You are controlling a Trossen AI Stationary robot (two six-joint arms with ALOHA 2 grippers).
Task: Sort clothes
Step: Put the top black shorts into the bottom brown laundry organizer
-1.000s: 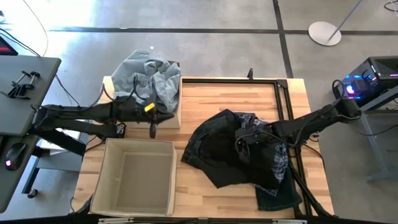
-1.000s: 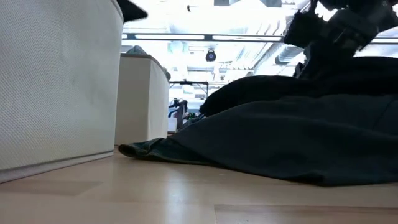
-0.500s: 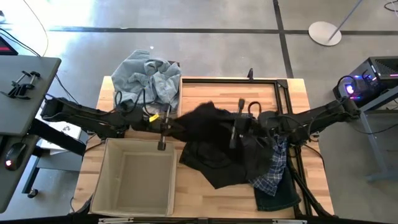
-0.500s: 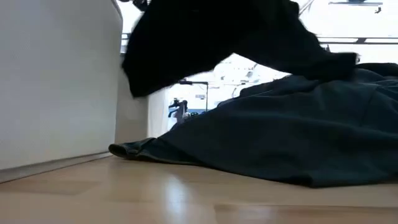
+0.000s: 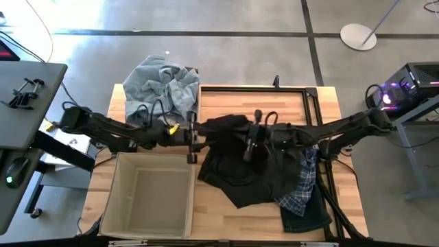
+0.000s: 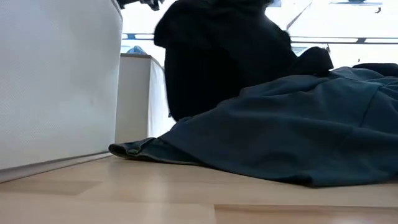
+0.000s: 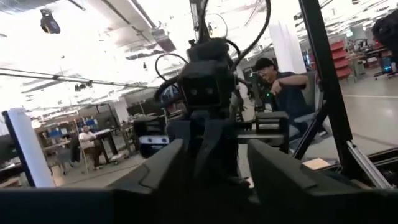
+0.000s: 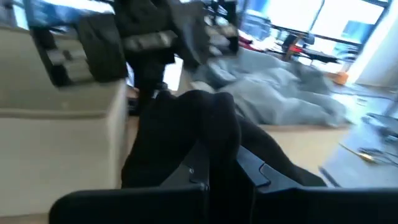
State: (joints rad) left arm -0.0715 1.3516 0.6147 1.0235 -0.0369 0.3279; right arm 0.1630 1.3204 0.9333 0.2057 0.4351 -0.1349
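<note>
Right gripper (image 5: 250, 145) clamped on black soft garment (image 5: 226, 130), lifted over dark clothes pile (image 5: 267, 178) mid-table. Left gripper (image 5: 193, 137) facing it at garment's edge, fingers (image 7: 273, 168) apart. Pale denim clothes (image 5: 161, 82) in far beige fabric bin (image 5: 195, 110).

both arms reach inward mid-table; left gripper (image 5: 193, 139) fingers parted, right gripper (image 5: 248, 145) clamped (facing each other).

Two beige fabric bins (image 5: 154, 199) (image 5: 194, 130) sit on a wooden table (image 5: 240, 216); people (image 7: 283, 84) work at benches behind.
</note>
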